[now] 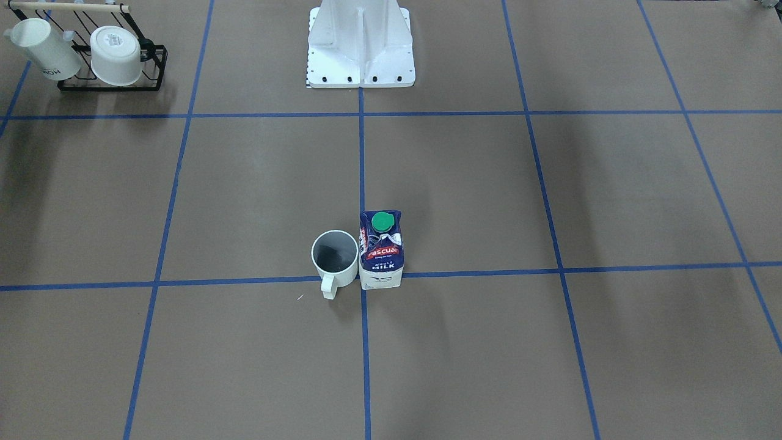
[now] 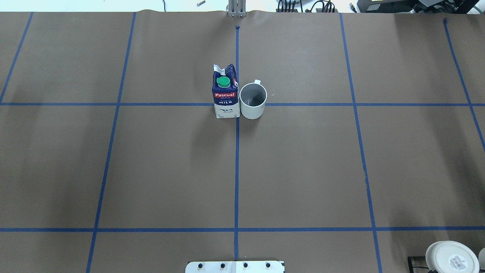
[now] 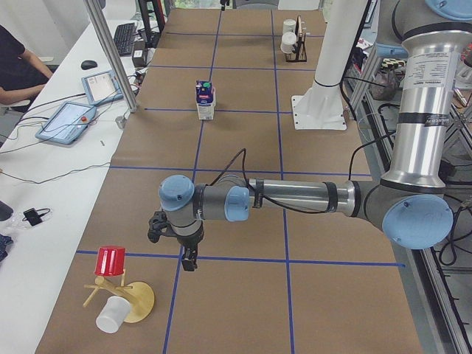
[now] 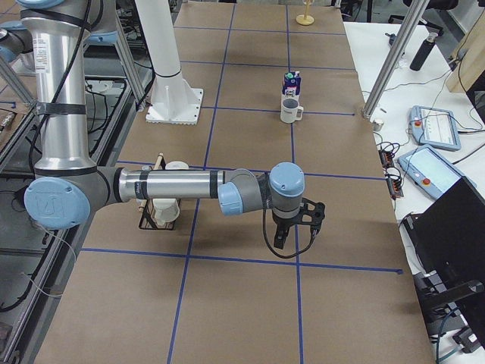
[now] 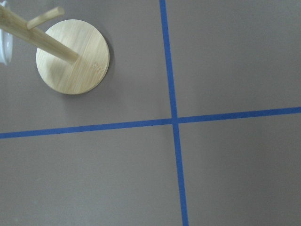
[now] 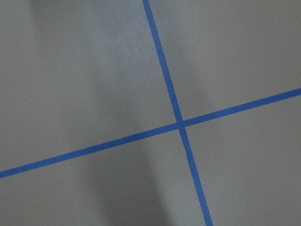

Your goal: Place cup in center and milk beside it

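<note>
Brown paper is covering the table (image 2: 303, 170); the cup (image 2: 253, 99) is standing at its centre crossing, the milk (image 2: 226, 96) just beside it, so placing looks done. My left gripper (image 3: 189, 259) and right gripper (image 4: 281, 241) are hovering well away; whether open, I cannot tell.

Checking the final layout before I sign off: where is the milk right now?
In the overhead view the milk stands upright just left of the centre tape line, on the robot's left side, with the cup close beside it on its right.
</note>
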`<state>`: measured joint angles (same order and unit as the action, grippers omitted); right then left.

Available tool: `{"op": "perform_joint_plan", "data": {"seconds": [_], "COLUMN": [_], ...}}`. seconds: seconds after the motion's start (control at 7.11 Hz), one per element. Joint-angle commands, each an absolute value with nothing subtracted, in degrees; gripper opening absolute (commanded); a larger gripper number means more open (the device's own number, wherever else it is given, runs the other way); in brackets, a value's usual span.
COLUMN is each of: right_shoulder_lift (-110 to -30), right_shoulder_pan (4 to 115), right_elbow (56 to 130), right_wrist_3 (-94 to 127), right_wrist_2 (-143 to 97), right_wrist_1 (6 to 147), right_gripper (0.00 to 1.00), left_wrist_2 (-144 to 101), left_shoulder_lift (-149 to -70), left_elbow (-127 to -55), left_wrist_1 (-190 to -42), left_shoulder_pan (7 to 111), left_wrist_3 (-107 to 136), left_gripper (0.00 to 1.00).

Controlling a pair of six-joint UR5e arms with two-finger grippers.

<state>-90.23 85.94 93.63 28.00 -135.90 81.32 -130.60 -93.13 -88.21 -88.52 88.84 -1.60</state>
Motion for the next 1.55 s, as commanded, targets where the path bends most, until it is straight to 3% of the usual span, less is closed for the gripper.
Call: {"op": "perform_joint_plan", "data": {"seconds": [0.0,1.41], "right_shoulder_lift": [-90.09,-90.26], "right_shoulder_pan": [87.18,88.07], "right_elbow": [99.03,98.53], "right_wrist_3": [22.36,18.46], "right_wrist_2": [-135.27,-135.97], "right_wrist_1": [94.85,97.73], "right_gripper": [1.00,1.00], "left_wrist_2": [-130.61,-131.04], "left_shoulder_lift": [-93.34,-92.64], "left_elbow": [-88.16,-88.59], "left_wrist_1": [-88.59,-88.51], "left_shoulder_pan": [88.86,88.86], "left_wrist_3": [-1.23,-1.23], "left_gripper": [0.98,0.98]}}
